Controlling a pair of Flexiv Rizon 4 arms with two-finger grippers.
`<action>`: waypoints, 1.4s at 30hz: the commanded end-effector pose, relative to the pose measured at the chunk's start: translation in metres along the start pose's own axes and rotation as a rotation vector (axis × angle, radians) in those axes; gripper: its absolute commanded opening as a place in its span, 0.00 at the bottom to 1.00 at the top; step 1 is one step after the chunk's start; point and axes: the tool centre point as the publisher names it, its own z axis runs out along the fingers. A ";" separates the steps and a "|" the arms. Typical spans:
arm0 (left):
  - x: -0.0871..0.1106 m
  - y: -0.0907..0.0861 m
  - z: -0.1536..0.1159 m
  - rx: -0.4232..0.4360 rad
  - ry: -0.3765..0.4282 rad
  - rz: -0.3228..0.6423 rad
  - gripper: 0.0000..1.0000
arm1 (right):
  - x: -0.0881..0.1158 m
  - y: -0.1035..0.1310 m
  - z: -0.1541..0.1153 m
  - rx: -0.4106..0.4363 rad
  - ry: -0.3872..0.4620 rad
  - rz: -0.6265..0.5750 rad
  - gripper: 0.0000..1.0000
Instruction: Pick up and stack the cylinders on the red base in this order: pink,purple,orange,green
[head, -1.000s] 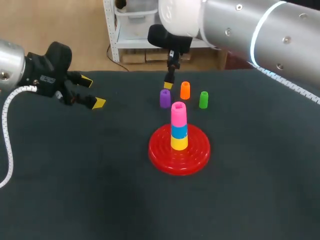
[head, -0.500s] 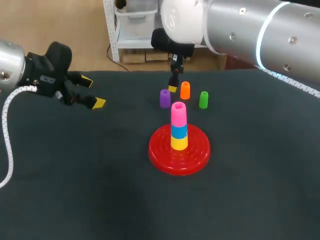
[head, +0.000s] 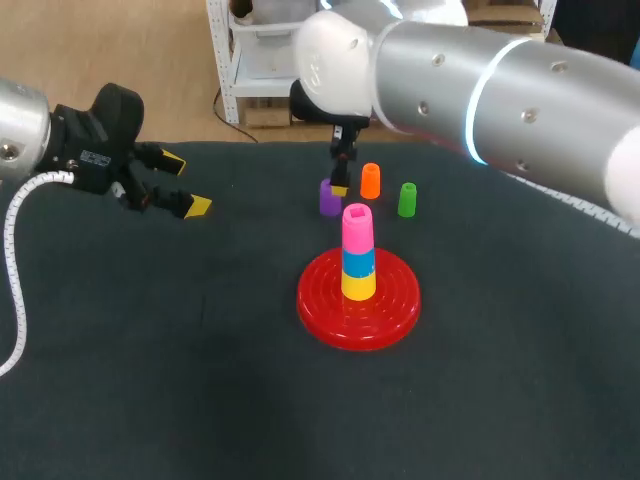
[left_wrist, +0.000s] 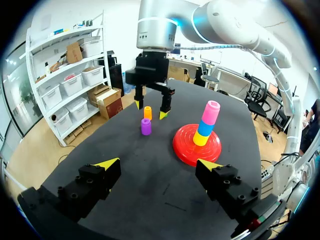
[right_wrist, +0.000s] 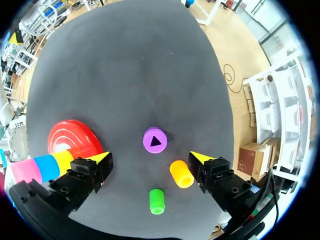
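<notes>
The red base (head: 358, 310) carries a stack of yellow, blue and pink cylinders, with the pink cylinder (head: 357, 226) on top. Behind it stand the purple cylinder (head: 328, 200), the orange cylinder (head: 370, 181) and the green cylinder (head: 407, 199). My right gripper (head: 342, 185) hangs open just above the purple and orange cylinders, holding nothing. In the right wrist view the purple cylinder (right_wrist: 154, 140) lies ahead of and between the fingers of the gripper (right_wrist: 151, 157). Far off at the table's left, my left gripper (head: 185, 185) is open and empty.
The left wrist view takes in the red base (left_wrist: 197, 145), the purple cylinder (left_wrist: 146, 127), the orange cylinder (left_wrist: 148, 112) and my right gripper (left_wrist: 149, 110) above them. Dark table surface (head: 200, 350) spreads around the base.
The right gripper has come down and shifted slightly toward the purple cylinder, staying open. The left arm and the cylinders have not moved.
</notes>
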 end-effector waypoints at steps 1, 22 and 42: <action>0.000 0.001 0.001 0.001 0.002 0.000 1.00 | -0.015 -0.021 0.008 -0.082 0.044 -0.006 1.00; 0.000 0.001 0.001 0.001 0.002 0.000 1.00 | -0.020 -0.015 0.020 -0.096 0.098 -0.023 1.00; 0.000 0.001 0.001 0.001 0.002 0.000 1.00 | -0.019 -0.014 0.028 -0.126 0.114 -0.009 0.43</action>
